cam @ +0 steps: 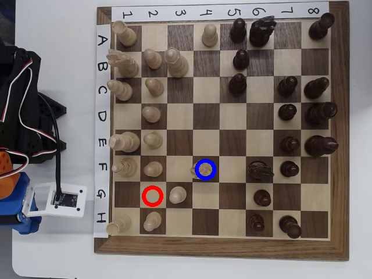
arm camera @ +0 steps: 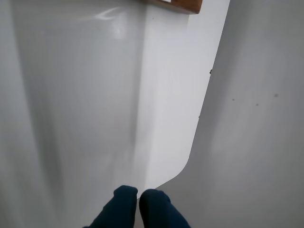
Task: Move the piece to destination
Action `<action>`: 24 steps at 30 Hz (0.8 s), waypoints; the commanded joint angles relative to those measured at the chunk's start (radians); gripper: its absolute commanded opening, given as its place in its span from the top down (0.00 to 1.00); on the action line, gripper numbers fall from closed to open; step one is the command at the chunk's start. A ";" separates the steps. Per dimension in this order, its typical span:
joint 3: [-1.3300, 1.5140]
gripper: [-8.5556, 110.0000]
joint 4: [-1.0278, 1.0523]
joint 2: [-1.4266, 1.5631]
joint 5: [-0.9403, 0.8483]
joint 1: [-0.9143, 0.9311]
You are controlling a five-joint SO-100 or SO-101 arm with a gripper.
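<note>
In the overhead view the piece (cam: pixel 195 170), small, pale cream and brownish on top, stands on the destination (cam: pixel 214 160), a dark square in row F, column 4, with a blue ring drawn over it. My arm (cam: pixel 23 133) is folded on the white table to the left of the chessboard (cam: pixel 221 247), far from the piece. In the wrist view my gripper (arm camera: pixel 138 195) shows two dark blue fingertips pressed together with nothing between them, over bare white table. The piece does not show in that view.
A red ring marks the empty light square (cam: pixel 152 196) at G2. Light pieces fill the board's left columns and dark pieces the right ones. A light pawn (cam: pixel 176 195) stands just below-left of the piece. A corner of the board (arm camera: pixel 183 5) shows at the wrist view's top.
</note>
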 commanded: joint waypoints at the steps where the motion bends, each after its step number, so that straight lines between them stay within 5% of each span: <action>1: -0.003 0.93 -0.002 0.058 0.026 0.012; 24: -0.003 0.93 0.000 0.058 0.012 0.021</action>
